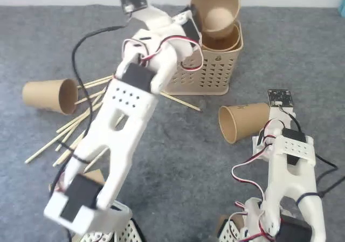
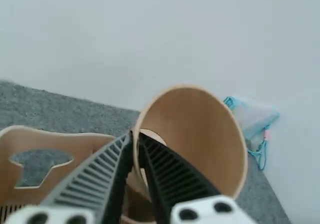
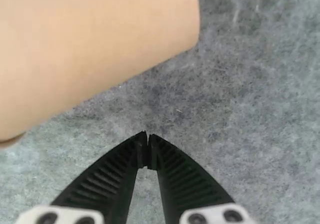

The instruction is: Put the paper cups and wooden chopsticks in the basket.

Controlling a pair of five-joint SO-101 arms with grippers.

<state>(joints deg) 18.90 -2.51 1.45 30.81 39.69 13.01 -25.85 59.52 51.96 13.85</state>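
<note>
Left wrist view: my gripper (image 2: 134,139) pinches the cup (image 2: 200,134) by its rim, one jaw inside, hanging it tilted over the basket (image 2: 75,140) so a release should drop it in.

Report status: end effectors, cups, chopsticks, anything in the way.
Left end effector shut on paper cup, over basket. Right end effector shut, empty, beside fallen cup. Chopsticks, third cup loose on mat. Nested cup already in basket.

Matt paper cups (image 1: 51,95), wooden chopsticks (image 1: 183,103), plastic basket (image 1: 207,72), rough cloth tabletop (image 1: 178,156).
</note>
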